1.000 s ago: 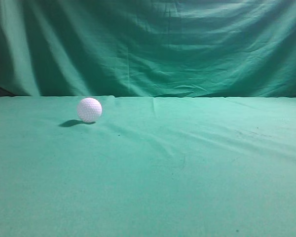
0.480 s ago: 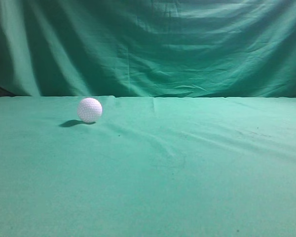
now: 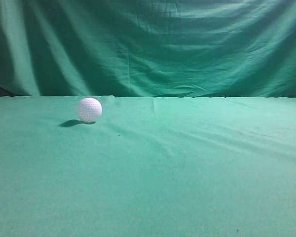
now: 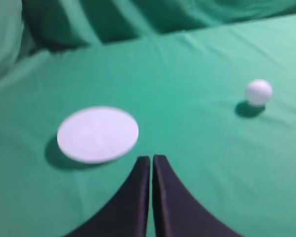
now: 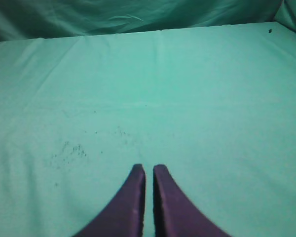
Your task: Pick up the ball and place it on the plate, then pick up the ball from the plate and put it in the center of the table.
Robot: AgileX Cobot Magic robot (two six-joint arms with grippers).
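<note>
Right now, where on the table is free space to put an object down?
Bare cloth lies between the plate and the ball, and everywhere right of the ball on the table. The right tool faces only cloth. Nowhere is crowded.

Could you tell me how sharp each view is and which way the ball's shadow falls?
Exterior view: fairly sharp, the dimpled white ball casts a shadow to its left on the light green cloth table. Left wrist view: soft, the round white plate blurred. Right wrist view: moderately sharp, no ball.
</note>
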